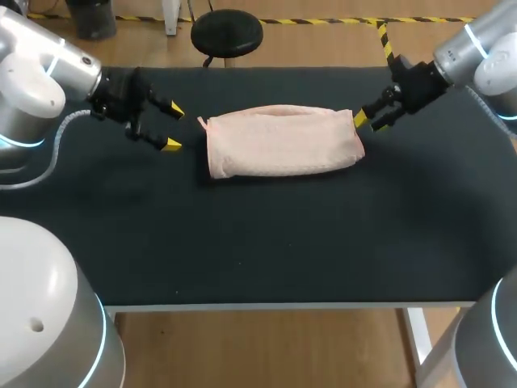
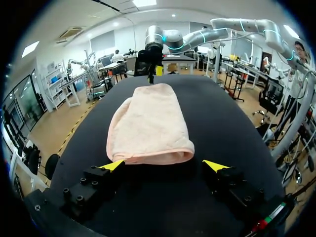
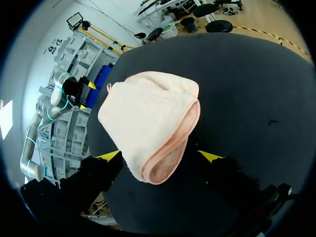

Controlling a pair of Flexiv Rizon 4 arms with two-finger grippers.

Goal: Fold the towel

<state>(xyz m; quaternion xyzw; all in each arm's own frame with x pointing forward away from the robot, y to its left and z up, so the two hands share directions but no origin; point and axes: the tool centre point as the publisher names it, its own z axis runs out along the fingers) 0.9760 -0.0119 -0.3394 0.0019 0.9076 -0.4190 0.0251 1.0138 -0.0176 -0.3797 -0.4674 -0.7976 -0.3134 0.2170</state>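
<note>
A pale pink towel lies folded on the black table, toward the far middle. My left gripper hangs open just left of the towel's left end, nothing between its fingers. In the left wrist view the towel lies just ahead of the open left gripper. My right gripper is open at the towel's right end. In the right wrist view the towel's folded end sits between and ahead of the open right gripper, not pinched. The left gripper shows beyond the towel there.
The right arm appears past the towel's far end in the left wrist view. Bare black tabletop stretches from the towel to the table's near edge.
</note>
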